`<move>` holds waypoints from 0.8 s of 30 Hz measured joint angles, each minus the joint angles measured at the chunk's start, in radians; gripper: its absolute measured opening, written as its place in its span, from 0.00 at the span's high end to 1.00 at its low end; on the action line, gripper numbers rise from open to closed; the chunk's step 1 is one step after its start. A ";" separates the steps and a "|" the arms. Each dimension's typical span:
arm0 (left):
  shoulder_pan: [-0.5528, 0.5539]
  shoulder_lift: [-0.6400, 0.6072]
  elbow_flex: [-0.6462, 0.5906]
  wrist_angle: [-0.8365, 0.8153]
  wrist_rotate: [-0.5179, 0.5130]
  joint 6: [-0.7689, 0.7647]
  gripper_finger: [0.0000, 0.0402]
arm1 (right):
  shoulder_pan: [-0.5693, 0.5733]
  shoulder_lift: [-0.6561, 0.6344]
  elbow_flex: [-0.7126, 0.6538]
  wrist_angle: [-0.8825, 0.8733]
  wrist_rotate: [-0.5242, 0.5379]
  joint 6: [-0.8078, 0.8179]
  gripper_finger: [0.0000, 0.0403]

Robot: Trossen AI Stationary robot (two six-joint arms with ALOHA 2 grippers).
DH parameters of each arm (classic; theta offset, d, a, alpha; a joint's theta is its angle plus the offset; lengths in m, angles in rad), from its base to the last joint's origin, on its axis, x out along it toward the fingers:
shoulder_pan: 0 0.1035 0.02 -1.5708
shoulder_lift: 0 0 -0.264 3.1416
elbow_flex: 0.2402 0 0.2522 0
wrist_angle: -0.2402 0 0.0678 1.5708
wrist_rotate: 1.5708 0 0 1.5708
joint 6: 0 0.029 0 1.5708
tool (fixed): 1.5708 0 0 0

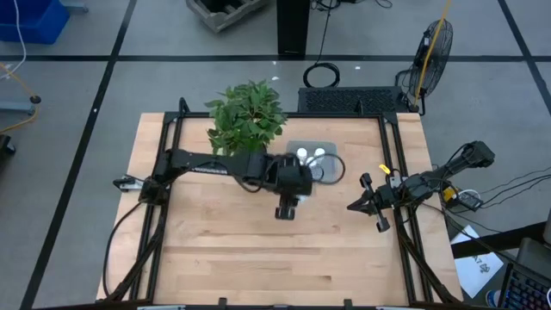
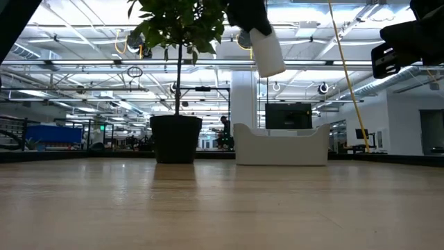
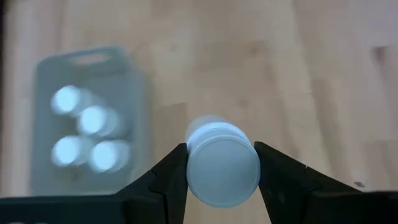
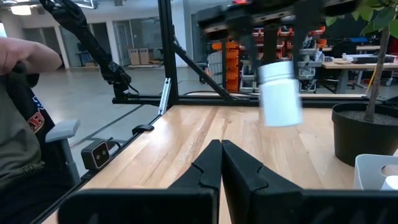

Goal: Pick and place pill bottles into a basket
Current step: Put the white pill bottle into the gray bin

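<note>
Basket (image 3: 87, 118) holds four pill bottles (image 3: 93, 121); left pincer (image 3: 222, 171) grips another.

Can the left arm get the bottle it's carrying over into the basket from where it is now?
Probably yes: the left hand holds the bottle well above the basket, nothing between.

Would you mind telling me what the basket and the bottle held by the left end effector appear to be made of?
The basket looks like opaque pale plastic: the bottles inside don't show through its wall. The held bottle seems opaque white plastic with a smooth, matte surface.
</note>
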 joint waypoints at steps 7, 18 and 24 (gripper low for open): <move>-0.007 0.005 0.000 0.103 -0.015 0.004 0.59 | 0.000 0.000 0.000 0.000 0.000 0.000 0.99; 0.039 0.006 -0.001 0.211 -0.096 -0.334 0.59 | 0.000 0.000 0.000 0.000 0.000 0.000 0.99; 0.028 0.018 -0.001 0.172 -0.100 -0.376 0.59 | 0.000 0.000 0.000 0.000 0.000 0.000 0.99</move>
